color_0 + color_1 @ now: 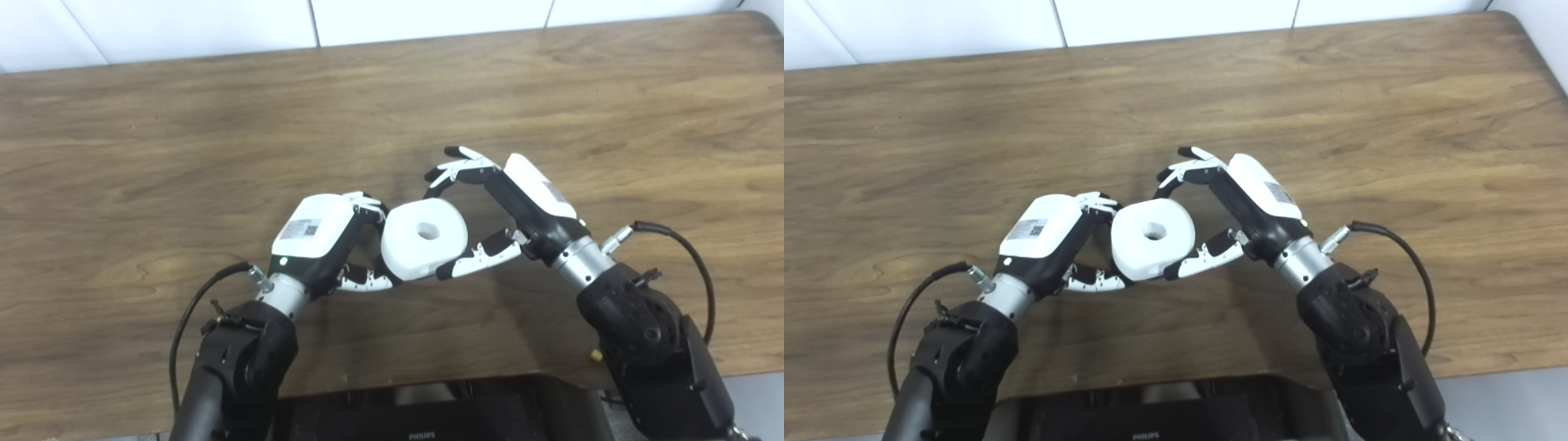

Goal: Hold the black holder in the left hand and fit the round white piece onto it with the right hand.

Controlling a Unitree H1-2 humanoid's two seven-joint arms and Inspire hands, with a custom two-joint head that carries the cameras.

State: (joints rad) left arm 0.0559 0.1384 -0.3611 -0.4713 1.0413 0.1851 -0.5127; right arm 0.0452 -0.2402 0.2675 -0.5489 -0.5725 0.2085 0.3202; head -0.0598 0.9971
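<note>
over wooden table [184,135], left hand [318,236] and right hand [520,202] both clasp round white piece [424,237].

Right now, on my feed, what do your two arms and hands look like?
Both match: left hand and right hand have white backs with labels, black palms and black-and-white fingers. Silver wrist cuffs join bulky black forearms. A black cable loops at each wrist. A green light shows on the left.

The table [184,122] is brown wood-grain with a smooth, faintly shiny top. The round white piece [422,239] looks like smooth matt plastic. Both hands, left hand [318,236] and right hand [520,202], have glossy white plastic shells, black-and-white fingers [484,254] and bare metal wrists
</note>
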